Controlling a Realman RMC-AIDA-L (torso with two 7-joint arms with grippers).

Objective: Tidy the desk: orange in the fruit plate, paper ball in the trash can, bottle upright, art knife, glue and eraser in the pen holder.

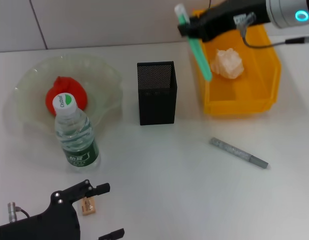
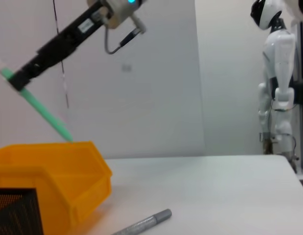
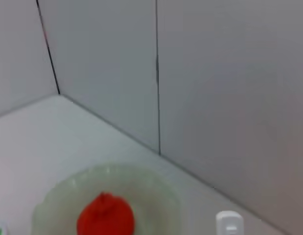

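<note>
The orange (image 1: 66,95) lies in the pale-green fruit plate (image 1: 29,82) at the left; both also show in the right wrist view, orange (image 3: 105,216) and plate (image 3: 159,193). The bottle (image 1: 74,132) stands upright in front of the plate. The paper ball (image 1: 229,64) lies in the yellow trash can (image 1: 264,75). My right gripper (image 1: 186,24) is shut on a long green tool (image 1: 200,55), held tilted in the air between the pen holder (image 1: 156,92) and the trash can. A grey stick (image 1: 238,152) lies on the desk. My left gripper (image 1: 107,211) is open at the front left, with the tan eraser (image 1: 88,205) lying between its fingers.
The left wrist view shows the trash can (image 2: 53,171), a corner of the pen holder (image 2: 14,210), the grey stick (image 2: 141,224) and the right arm holding the green tool (image 2: 41,110). A white humanoid robot (image 2: 279,73) stands beyond the desk's far edge.
</note>
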